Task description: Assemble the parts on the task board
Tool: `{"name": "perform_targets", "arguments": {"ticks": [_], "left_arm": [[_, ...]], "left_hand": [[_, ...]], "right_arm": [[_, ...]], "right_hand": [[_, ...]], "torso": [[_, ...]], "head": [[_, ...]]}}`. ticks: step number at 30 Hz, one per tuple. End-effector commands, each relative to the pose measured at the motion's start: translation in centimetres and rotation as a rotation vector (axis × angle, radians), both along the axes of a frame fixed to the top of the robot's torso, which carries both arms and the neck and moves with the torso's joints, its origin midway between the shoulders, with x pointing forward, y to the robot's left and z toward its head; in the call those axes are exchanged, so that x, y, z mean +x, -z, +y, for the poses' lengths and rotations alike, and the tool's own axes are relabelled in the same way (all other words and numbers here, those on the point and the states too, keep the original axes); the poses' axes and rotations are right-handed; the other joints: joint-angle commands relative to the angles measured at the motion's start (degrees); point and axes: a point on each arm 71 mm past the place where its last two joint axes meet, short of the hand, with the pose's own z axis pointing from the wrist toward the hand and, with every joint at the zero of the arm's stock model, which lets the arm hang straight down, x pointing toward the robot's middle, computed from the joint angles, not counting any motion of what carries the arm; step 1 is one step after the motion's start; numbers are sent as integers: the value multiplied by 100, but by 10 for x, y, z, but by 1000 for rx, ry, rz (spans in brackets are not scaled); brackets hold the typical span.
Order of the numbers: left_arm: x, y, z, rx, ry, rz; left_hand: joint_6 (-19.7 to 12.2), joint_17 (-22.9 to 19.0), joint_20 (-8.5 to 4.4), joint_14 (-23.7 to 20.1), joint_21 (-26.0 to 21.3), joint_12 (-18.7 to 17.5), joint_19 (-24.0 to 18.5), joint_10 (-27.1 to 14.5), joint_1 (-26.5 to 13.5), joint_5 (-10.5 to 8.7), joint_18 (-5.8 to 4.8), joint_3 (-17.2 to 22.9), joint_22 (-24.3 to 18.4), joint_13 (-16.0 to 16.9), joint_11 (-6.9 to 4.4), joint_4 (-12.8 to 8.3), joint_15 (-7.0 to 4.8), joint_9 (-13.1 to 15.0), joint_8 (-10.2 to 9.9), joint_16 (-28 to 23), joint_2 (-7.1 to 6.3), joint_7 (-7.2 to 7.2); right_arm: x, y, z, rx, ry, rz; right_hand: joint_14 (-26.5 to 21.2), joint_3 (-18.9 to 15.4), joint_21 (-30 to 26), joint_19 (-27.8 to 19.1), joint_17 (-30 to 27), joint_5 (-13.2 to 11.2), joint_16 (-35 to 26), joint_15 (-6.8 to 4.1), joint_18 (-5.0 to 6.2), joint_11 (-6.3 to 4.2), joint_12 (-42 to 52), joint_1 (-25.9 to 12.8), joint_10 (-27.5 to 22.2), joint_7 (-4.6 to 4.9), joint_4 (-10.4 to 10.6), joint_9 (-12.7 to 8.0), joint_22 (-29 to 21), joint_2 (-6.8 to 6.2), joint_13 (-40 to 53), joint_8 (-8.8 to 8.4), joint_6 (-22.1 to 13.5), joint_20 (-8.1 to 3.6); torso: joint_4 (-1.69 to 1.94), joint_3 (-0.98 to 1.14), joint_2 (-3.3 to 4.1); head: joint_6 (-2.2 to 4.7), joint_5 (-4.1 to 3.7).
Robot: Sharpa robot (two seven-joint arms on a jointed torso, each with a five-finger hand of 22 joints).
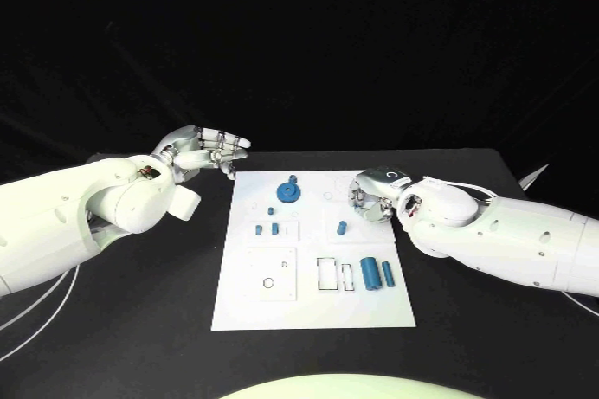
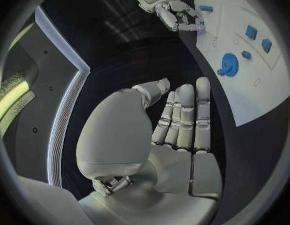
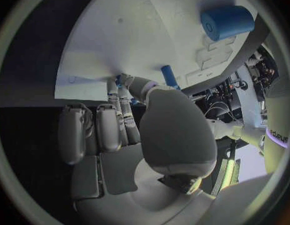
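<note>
1. Nearest, around 5 o'clock on the white board, two loose blue cylinders lie beside an outlined slot, probably waiting to be fitted.
2. Mid-board, the right hand reaches in from 3 o'clock; fingers hover over the board near a small blue peg, but I can't tell if it grips anything.
3. Farther, a blue gear sits at 12 o'clock.
4. Farthest, the left hand hovers over the worktop off the 11 o'clock corner, fingers loosely out, empty, likely on standby.

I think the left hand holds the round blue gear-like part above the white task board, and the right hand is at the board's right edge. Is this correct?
Not quite. The left hand holds nothing; the round blue gear-like part lies on the white task board, as the head view shows. The right hand is at the board's right edge.
</note>
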Motion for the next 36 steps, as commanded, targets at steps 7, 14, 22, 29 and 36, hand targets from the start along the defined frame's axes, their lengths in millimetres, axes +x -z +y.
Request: {"name": "perform_targets", "arguments": {"ticks": [7, 14, 22, 29, 36], "left_arm": [[-1, -2, -2, -16, 16, -5], [0, -2, -1, -15, 12, -7], [1, -1, 0, -13, 7, -6], [1, -1, 1, -9, 7, -8], [1, -1, 0, -9, 8, -8]], "left_hand": [[10, 7, -2, 16, 22, 21, 35, 22, 3, -8, 48, -28, 5, 6, -4, 5, 1, -8, -26, 21, 38, 12], [14, 8, -5, 14, 22, 23, 39, 24, 8, -5, 48, -25, 5, 4, -6, 7, -1, -7, -25, 21, 50, 11], [14, 10, -6, 13, 23, 24, 43, 23, 9, -5, 47, -26, 4, 2, -6, 9, -2, -8, -26, 22, 51, 11], [12, 10, -7, 12, 23, 23, 44, 20, 7, -5, 47, -29, 3, 0, -5, 10, -2, -9, -28, 22, 49, 12], [6, 11, -8, 9, 22, 19, 46, 12, 6, -5, 46, -33, 2, -4, -4, 10, -1, -11, -32, 22, 43, 13]], "right_arm": [[-4, 4, -1, -26, 26, -56], [-6, -2, -2, 19, 27, -104], [-12, -11, -5, 79, 21, -138], [-18, -24, -10, 138, 10, -169], [-33, -36, -2, 216, -41, -192]], "right_hand": [[234, 72, 84, 92, -19, 28, 40, -68, -78, -226, 38, 105, 329, -25, -114, 69, 197, 118, 222, 68, 101, -53], [233, 96, 116, 101, -22, 49, 45, -78, -84, -237, 44, 87, 358, -34, -140, 90, 234, 107, 249, 84, 124, -59], [235, 106, 124, 102, -17, 52, 52, -83, -85, -243, 47, 73, 376, -39, -153, 102, 243, 98, 264, 94, 139, -63], [235, 106, 124, 102, -17, 52, 52, -83, -85, -243, 47, 73, 376, -39, -153, 102, 243, 98, 264, 94, 139, -63], [240, 113, 123, 100, 5, 56, 70, -85, -85, -245, 47, 66, 381, -41, -159, 108, 243, 94, 271, 97, 143, -65]], "torso": [[5, -2, -3], [4, -6, -7], [-9, -5, -9], [-7, -1, -6], [-14, 2, -1]], "head": [[-2, 0], [4, 4], [24, 4], [24, 12], [34, 64]]}}
